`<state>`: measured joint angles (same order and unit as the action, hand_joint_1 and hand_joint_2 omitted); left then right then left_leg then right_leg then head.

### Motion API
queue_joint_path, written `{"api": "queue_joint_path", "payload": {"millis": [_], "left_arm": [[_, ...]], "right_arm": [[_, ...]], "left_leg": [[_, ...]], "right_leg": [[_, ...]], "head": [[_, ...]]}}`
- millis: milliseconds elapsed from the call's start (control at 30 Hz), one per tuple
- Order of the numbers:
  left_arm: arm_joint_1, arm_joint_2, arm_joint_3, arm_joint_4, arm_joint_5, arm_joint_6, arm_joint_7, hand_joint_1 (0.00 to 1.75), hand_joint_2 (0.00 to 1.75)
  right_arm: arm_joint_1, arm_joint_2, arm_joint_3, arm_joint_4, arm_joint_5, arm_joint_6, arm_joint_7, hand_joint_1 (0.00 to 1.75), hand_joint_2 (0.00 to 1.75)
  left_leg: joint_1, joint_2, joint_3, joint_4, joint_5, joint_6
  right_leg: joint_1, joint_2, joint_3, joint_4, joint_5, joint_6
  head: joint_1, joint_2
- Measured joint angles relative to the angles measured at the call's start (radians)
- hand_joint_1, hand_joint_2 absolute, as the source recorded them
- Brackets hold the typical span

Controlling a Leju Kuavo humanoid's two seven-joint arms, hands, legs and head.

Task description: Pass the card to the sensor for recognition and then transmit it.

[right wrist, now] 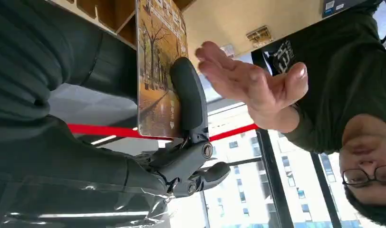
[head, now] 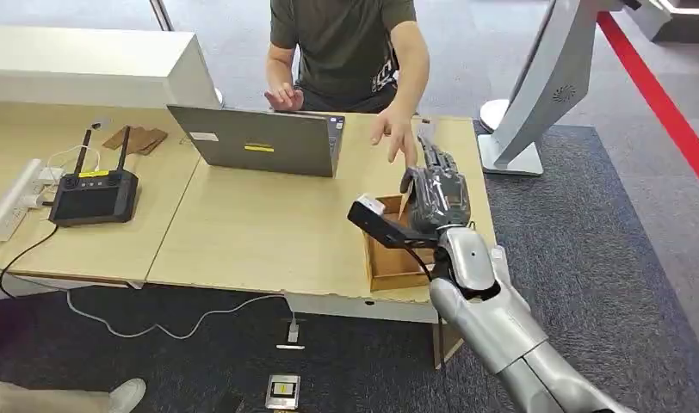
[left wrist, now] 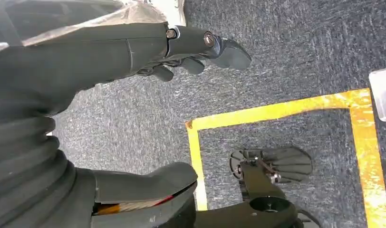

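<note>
My right hand [head: 436, 194] is raised above the table's right end, over a wooden box [head: 389, 268]. It pinches a card [right wrist: 159, 61] printed with autumn trees, the thumb [right wrist: 188, 95] pressed on its face. A person's open hand [right wrist: 250, 80] reaches toward the card, close to it but apart; in the head view that hand [head: 396, 131] hovers just beyond my fingers. My left hand [left wrist: 134, 52] hangs beside my body over the carpet and holds nothing, its fingers apart from the thumb [left wrist: 143, 180].
A person in a dark shirt [head: 344, 43] sits behind the table. A grey laptop [head: 260, 142] stands mid-table and a black controller with antennas [head: 95, 194] lies at the left with a power strip [head: 15, 200]. Yellow tape [left wrist: 276, 111] marks the carpet.
</note>
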<state>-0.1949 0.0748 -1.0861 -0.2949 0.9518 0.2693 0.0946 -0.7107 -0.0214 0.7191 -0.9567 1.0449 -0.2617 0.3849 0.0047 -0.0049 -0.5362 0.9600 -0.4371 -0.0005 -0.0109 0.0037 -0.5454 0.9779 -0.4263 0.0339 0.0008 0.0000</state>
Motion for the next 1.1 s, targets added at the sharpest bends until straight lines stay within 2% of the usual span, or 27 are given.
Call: {"api": "queue_joint_path", "payload": {"millis": [367, 400, 433, 467, 633, 900, 1000, 1100], "left_arm": [[0.009, 0.0, 0.0, 0.0, 0.0, 0.012, -0.009, 0.0, 1.75], [0.009, 0.0, 0.0, 0.0, -0.001, 0.013, -0.01, 0.0, 1.75], [0.01, 0.0, 0.0, 0.0, -0.002, 0.013, -0.01, 0.0, 1.75], [0.011, 0.0, 0.0, 0.0, -0.002, 0.015, -0.011, 0.0, 1.75], [0.015, 0.0, 0.003, 0.0, -0.003, 0.016, -0.012, 0.0, 1.75], [0.02, 0.001, 0.007, 0.0, -0.016, 0.016, -0.02, 0.0, 1.75], [0.022, 0.001, 0.01, 0.0, -0.021, 0.016, -0.022, 0.0, 1.75], [0.024, 0.001, 0.014, 0.0, -0.026, 0.017, -0.024, 0.0, 1.75]], "right_arm": [[0.0, 0.021, -0.002, 0.045, 0.011, -0.002, 0.004, 1.75, 1.75], [0.0, 0.021, -0.002, 0.047, 0.012, -0.002, 0.004, 1.69, 1.75], [0.0, 0.022, -0.002, 0.05, 0.013, -0.003, 0.004, 0.05, 1.75], [0.0, 0.023, -0.005, 0.053, 0.013, -0.003, 0.004, 0.0, 1.75], [0.0, 0.028, -0.016, 0.07, 0.012, -0.006, 0.004, 0.0, 1.75], [-0.002, 0.028, -0.039, 0.102, -0.002, -0.052, 0.004, 0.0, 1.75], [-0.003, 0.026, -0.062, 0.111, -0.074, -0.1, 0.0, 0.0, 1.75], [-0.003, 0.012, -0.113, 0.123, -0.26, -0.172, -0.048, 0.0, 1.75]], "left_leg": [[0.0, 0.0, 0.0, 0.0, 0.0, 0.0], [0.0, 0.0, 0.0, 0.0, 0.0, 0.0], [0.0, 0.0, 0.0, 0.0, 0.0, 0.0], [0.0, 0.0, 0.0, 0.0, 0.0, 0.0], [0.0, 0.0, 0.0, 0.0, 0.0, 0.0], [0.0, 0.0, 0.0, 0.0, 0.0, 0.0], [0.0, 0.0, 0.0, 0.0, 0.0, 0.0], [0.0, 0.0, 0.0, 0.0, 0.0, 0.0]], "right_leg": [[0.0, 0.0, 0.0, 0.0, 0.0, 0.0], [0.0, 0.0, 0.0, 0.0, 0.0, 0.0], [0.0, 0.0, 0.0, 0.0, 0.0, 0.0], [0.0, 0.0, 0.0, 0.0, 0.0, 0.0], [0.0, 0.0, 0.0, 0.0, 0.0, 0.0], [0.0, 0.0, 0.0, 0.0, 0.0, 0.0], [0.0, 0.0, 0.0, 0.0, 0.0, 0.0], [0.0, 0.0, -0.001, -0.001, 0.0, 0.0]], "head": [[0.0, 0.0], [0.0, 0.0], [0.0, 0.0], [0.0, 0.0], [0.0, 0.0], [0.0, 0.0], [0.0, 0.0], [0.0, 0.0]]}}
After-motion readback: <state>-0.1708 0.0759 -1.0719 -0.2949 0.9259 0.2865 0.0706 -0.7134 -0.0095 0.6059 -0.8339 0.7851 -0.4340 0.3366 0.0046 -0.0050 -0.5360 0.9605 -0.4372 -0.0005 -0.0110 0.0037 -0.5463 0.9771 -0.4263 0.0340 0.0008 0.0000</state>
